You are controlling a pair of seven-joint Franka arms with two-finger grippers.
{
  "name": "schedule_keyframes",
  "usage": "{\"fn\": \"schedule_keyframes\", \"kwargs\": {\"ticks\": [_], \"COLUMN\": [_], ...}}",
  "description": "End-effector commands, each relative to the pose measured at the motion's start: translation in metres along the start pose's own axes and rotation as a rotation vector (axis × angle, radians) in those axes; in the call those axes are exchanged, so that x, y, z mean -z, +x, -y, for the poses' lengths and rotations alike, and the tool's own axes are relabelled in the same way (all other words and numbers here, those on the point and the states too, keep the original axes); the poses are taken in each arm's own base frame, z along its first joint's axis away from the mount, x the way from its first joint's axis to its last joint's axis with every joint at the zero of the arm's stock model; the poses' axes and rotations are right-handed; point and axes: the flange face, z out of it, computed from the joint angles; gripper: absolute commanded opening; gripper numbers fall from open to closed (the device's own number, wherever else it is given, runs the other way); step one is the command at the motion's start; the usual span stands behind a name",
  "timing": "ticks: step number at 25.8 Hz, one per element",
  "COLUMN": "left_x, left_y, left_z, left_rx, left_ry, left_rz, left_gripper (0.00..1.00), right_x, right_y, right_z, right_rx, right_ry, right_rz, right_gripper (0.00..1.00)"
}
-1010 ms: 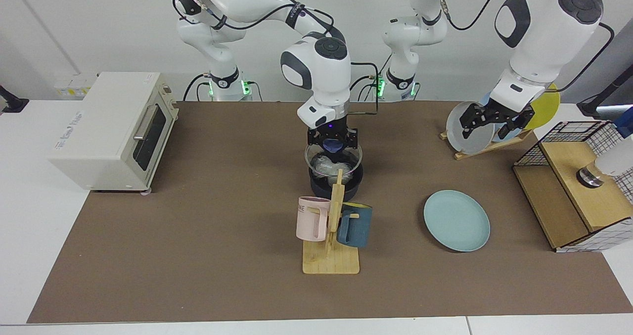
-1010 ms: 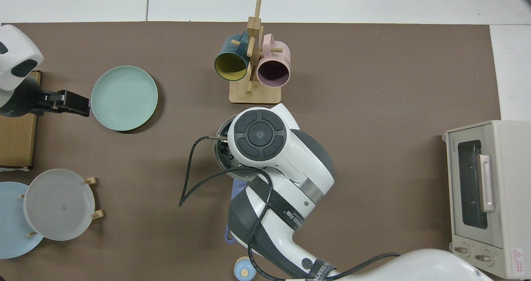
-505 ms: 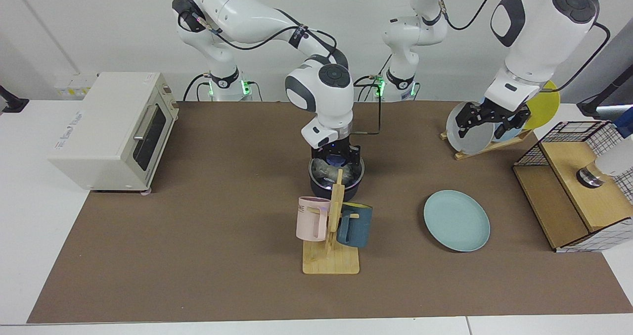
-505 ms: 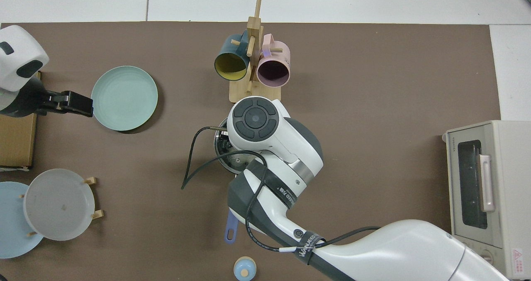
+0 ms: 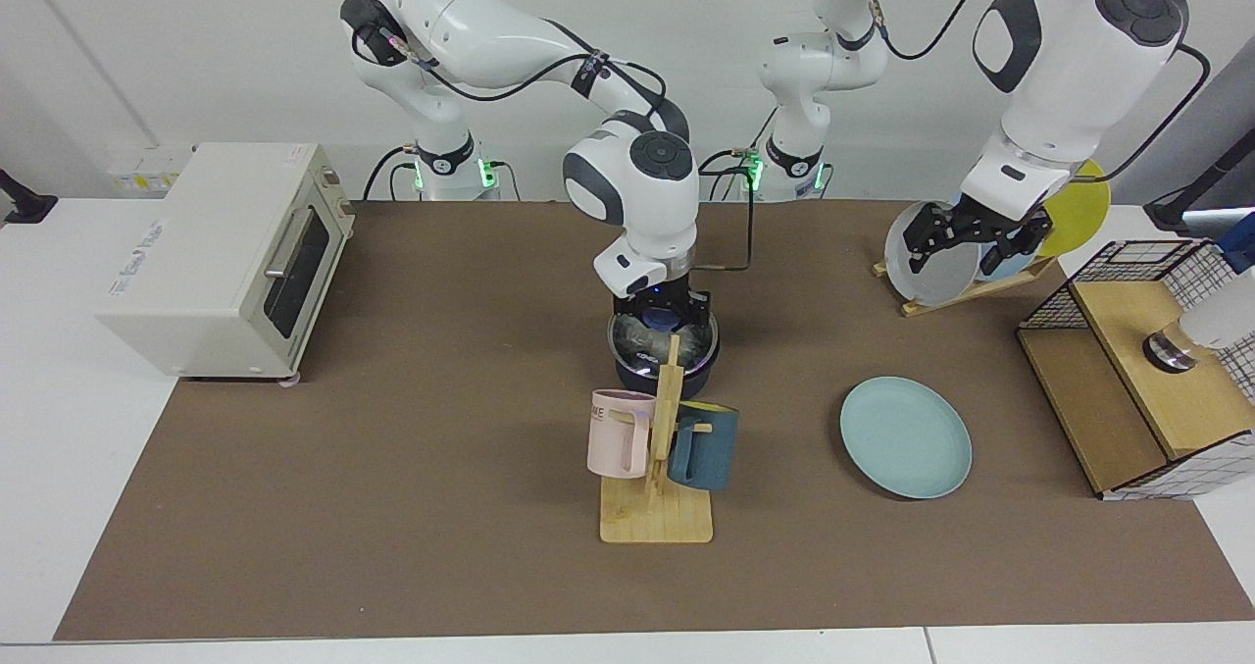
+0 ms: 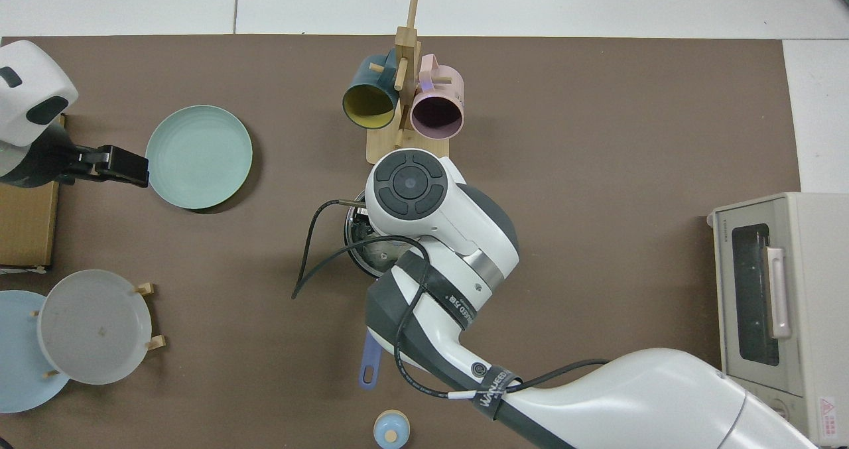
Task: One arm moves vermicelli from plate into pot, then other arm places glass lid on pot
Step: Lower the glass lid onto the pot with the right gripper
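The right gripper (image 5: 662,309) is clamped on the blue knob of the round clear glass lid (image 5: 637,342), seated directly beneath it on the dark navy saucepan (image 5: 698,380), while the left gripper (image 5: 969,240), fingers apart, waits high up near the plate lying on the table.

The right arm is reaching out over mid-table, its wrist bent straight down, and the right gripper (image 5: 663,308) is pointing down with its fingers closed on a blue knob directly below it. The left arm is waiting, folded high at the elbow, and the left gripper (image 5: 973,242) is hanging high and straight down, its fingers spread apart with nothing between them.
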Motion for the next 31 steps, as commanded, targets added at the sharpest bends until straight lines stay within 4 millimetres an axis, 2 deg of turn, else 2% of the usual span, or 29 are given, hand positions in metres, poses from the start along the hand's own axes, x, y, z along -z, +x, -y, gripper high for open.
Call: {"fn": "schedule_keyframes", "kwargs": {"ticks": [1,11,21,27,31], "left_x": [0.0,0.0,0.001,0.001,0.001], "left_y": [-0.009,-0.009,-0.009,-0.009,-0.009], "left_z": [0.0,0.0,0.007,0.009,0.008], "left_rx": [-0.004,-0.004,0.006,0.009,0.008], "left_ry": [0.009,0.009,0.009,0.009,0.009], "left_rz": [0.003,0.003,0.0,0.0,0.002], "left_gripper": [1.0,1.0,1.0,1.0,1.0], "right_x": [0.006,-0.003,-0.006,-0.014,-0.018], "right_y": [0.003,-0.004,-0.007,-0.008,-0.018], "right_z": [0.003,0.011,0.011,0.013,0.02], "right_rx": [-0.032,-0.022,-0.018,-0.021,-0.001], "right_ry": [0.015,0.019,0.006,0.002,-0.01], "right_rz": [0.028,0.037,0.042,0.055,0.052], "right_gripper": [0.0,0.0,0.0,0.0,0.0]}}
